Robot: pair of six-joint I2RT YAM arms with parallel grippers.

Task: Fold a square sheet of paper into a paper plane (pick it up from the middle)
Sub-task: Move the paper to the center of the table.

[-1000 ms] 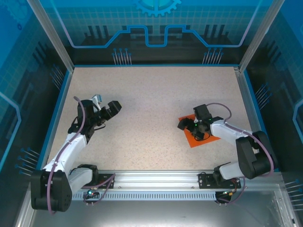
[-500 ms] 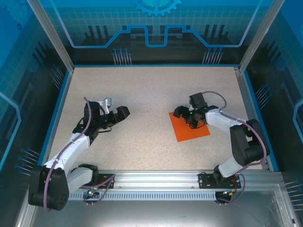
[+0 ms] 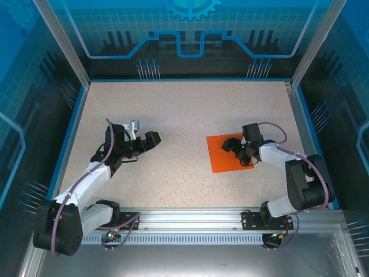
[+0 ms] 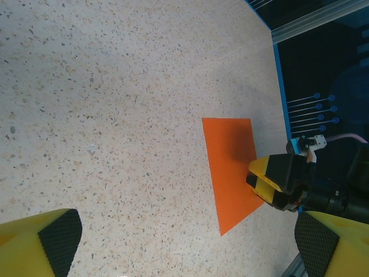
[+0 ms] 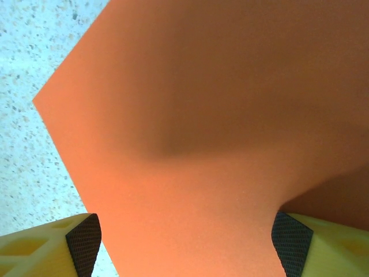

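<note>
step: mid-sheet pickup of bright orange square paper sheet (image 3: 222,158)
right hand (image 3: 236,144): spread astride it
next: pinch centre gently; avoid creasing

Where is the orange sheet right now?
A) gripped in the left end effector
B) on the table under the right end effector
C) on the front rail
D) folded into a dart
B: the square sheet of paper lies unfolded on the table under the right end effector; the left end effector is well apart from it.

There is one square sheet of paper (image 3: 222,158) and one surface (image 3: 184,109). Two grippers: the left gripper (image 3: 152,140) and the right gripper (image 3: 235,144).
</note>
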